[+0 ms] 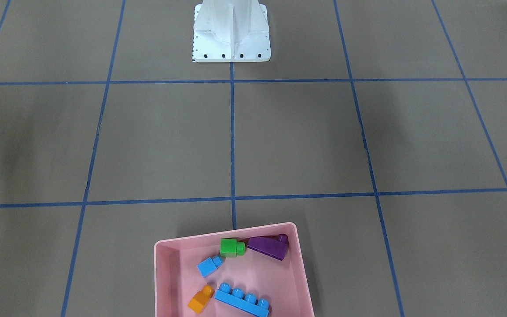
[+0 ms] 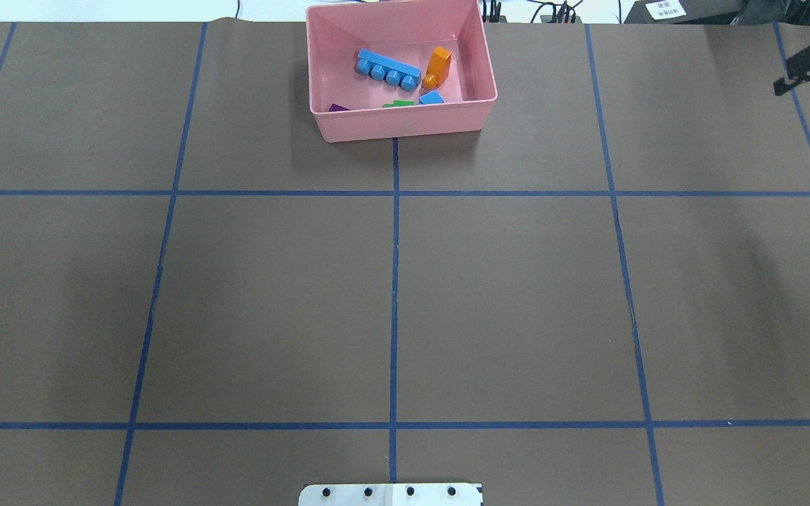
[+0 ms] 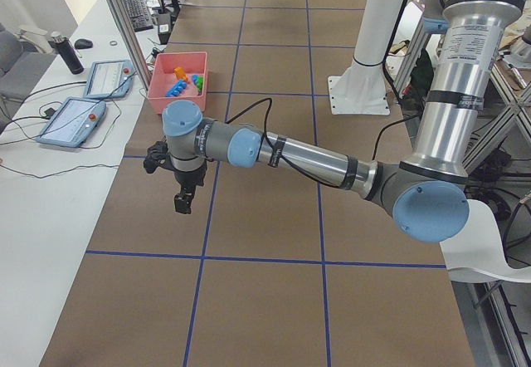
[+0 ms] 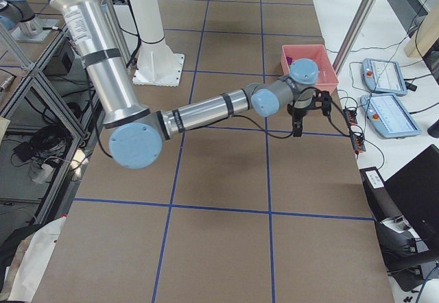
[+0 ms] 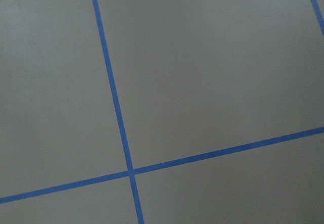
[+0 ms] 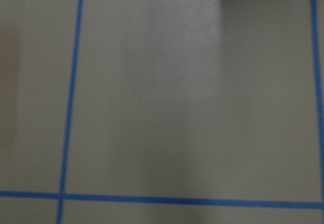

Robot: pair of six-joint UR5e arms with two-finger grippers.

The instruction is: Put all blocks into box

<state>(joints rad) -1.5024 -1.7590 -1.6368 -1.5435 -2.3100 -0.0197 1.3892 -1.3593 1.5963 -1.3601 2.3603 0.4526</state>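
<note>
Long blue brick diagonal in box, studs toward robot

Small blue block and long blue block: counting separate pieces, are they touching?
Apart. The front-facing view shows bare floor of the pink box between the small blue block and the long blue block.
</note>
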